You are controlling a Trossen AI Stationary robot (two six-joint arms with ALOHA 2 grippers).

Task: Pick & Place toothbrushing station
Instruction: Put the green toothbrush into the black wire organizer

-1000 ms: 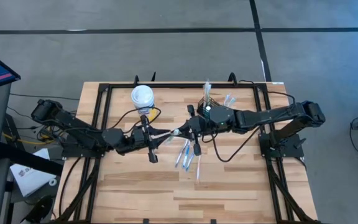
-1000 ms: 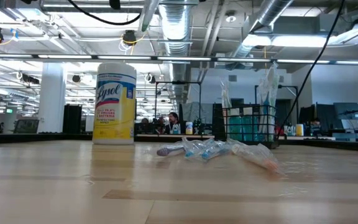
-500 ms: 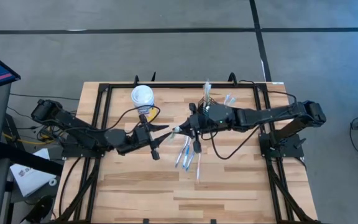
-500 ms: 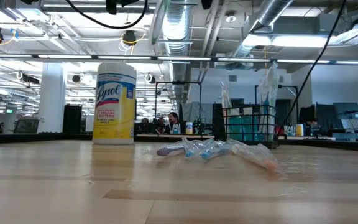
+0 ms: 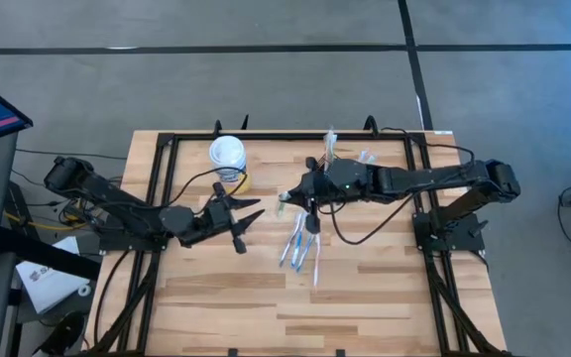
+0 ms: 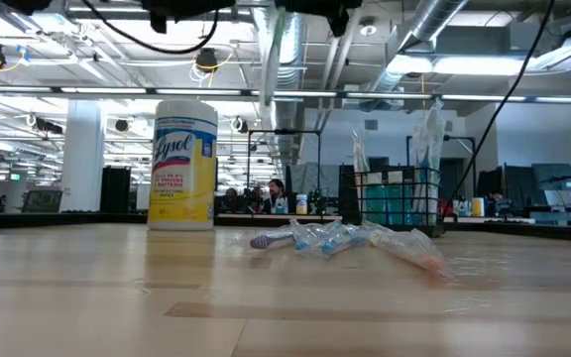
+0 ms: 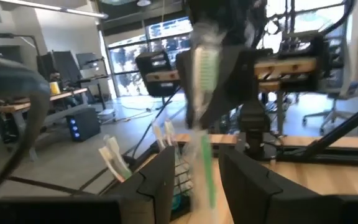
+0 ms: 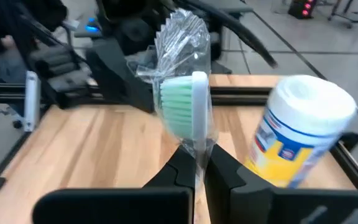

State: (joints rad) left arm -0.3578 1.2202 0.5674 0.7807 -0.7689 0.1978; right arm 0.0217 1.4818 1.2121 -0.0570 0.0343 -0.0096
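Green-bristled wrapped toothbrush (image 8: pixel 188 102) pinched in my right gripper (image 5: pixel 284 198), lifted above mid-table.

My left gripper (image 5: pixel 238 220) hangs just left of it with its fingers (image 7: pixel 160 180) spread, holding nothing. Near me the bare wood of the table (image 5: pixel 266 307) runs open to its near edge. Loose brushes (image 5: pixel 300 246) lie just right of centre. Caddy (image 5: pixel 337 159) stands by the far rail, right of the canister (image 5: pixel 227 157), with brushes upright in it.
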